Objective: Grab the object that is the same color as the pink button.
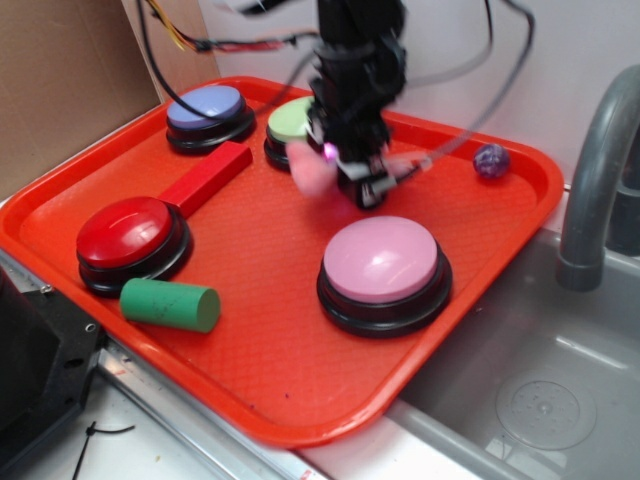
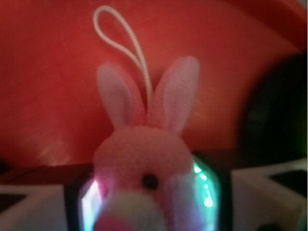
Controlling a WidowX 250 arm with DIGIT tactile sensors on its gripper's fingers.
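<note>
Gripper (image 1: 350,165) clamped on one pink plush bunny (image 2: 144,159), behind one pink button (image 1: 381,262). Four buttons, one purple ball (image 1: 491,159) on tray (image 1: 280,390).

From my remote feed I can read no text, label, brand, number or sign anywhere; the buttons' domes are plain; the tray (image 1: 90,185) carries no print that I can make out; the wrist view is too blurred to show any lettering.
</note>
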